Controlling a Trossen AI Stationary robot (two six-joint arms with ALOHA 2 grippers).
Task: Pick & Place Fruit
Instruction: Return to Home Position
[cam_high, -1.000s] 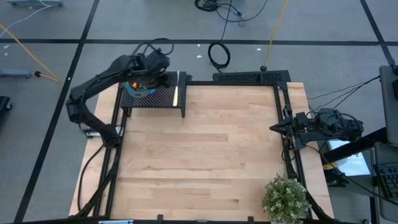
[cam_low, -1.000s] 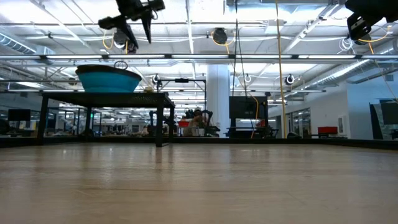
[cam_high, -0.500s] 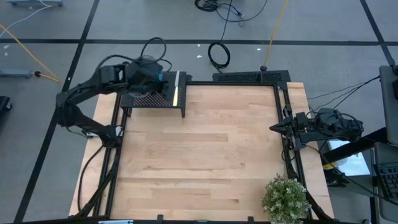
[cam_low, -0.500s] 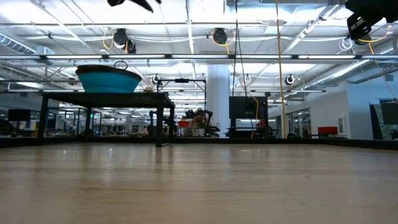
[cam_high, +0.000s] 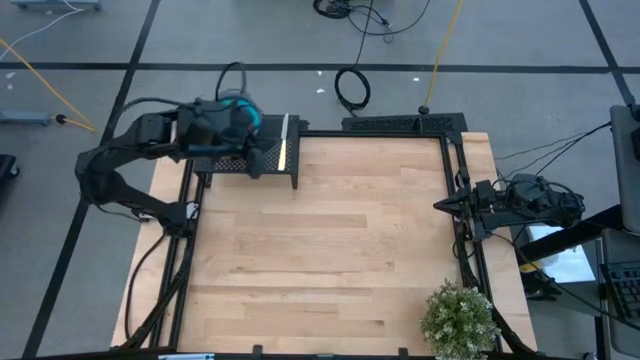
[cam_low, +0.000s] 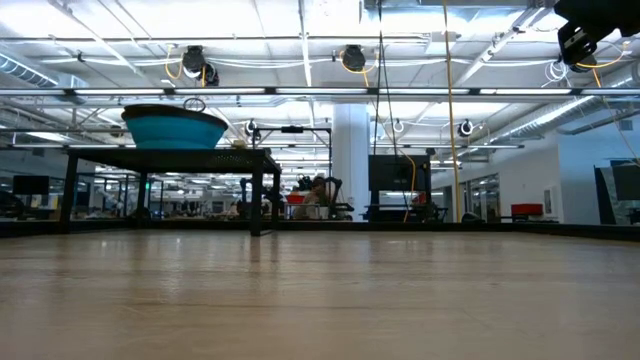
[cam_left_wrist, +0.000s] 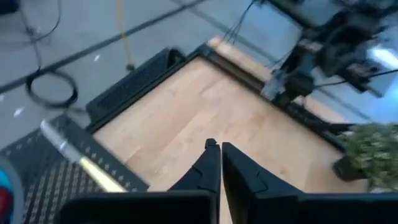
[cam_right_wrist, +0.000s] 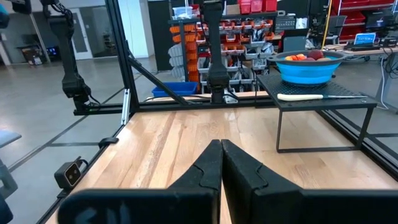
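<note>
Fruit (cam_right_wrist: 305, 57): small orange and dark red pieces showing just above the rim of the blue bowl (cam_right_wrist: 308, 67), which stands on the black perforated shelf (cam_low: 170, 153) at the table's far left corner. No piece is visible loose on the table (cam_high: 340, 250). Judged handling: light, smooth and rounded, so liable to roll or slip. A grasp across the middle of a piece with modest squeeze would suit, and the soft ones could bruise. The pale yellow knife (cam_right_wrist: 317, 96) lies flat on the shelf beside the bowl. Left gripper (cam_left_wrist: 216, 147): above the shelf next to the knife, fingers pressed together with nothing between them, pointing out over the table. Right gripper (cam_right_wrist: 217, 147): parked at the table's right edge, fingers likewise closed and empty. Placing looks complete, and only the retreat to rest appears left. Surface: pale wood planks in a black frame, with a potted plant (cam_high: 460, 318) at the near right corner. Room: large open hall with bright ceiling lights, storage racks behind, and a coiled cable (cam_high: 352, 88) on the grey floor.
</note>
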